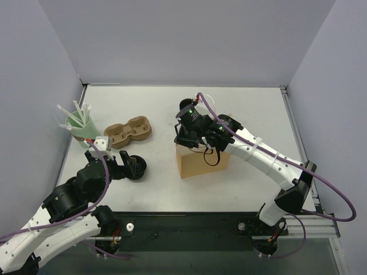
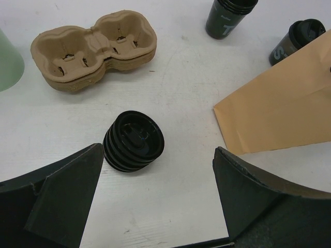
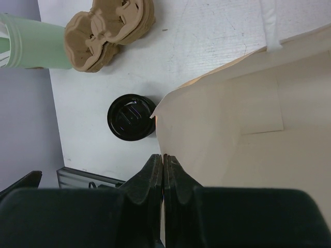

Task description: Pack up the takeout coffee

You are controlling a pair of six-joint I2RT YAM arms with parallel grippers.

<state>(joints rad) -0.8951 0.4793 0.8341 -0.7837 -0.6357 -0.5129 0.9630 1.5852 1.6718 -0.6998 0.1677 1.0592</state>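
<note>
Left fingers [image 2: 62, 196] filled the foreground of the left wrist view. They were spread wide and held nothing. A squat ribbed black stack [image 2: 134, 140] sat on the white tabletop [image 2: 176, 77] just ahead of their tips. At far left stood a mint cup [image 1: 82, 127] of white straws [image 1: 77, 112]. Just right of it lay nested brown pulp carriers [image 2: 93, 49], beyond the ribbed stack and apart from it. Right of centre stood a brown paper bag [image 1: 200, 161], upright with its mouth open. The coffee [image 2: 299, 40], a small black cup with a black lid, stood on the tabletop outside the bag, just behind it and partly hidden by its edge. A stack of black cups [image 2: 230, 18] stood near the coffee, to its left. Right fingers [image 3: 150, 181] were pressed together, pinching the bag's upper rim.
</note>
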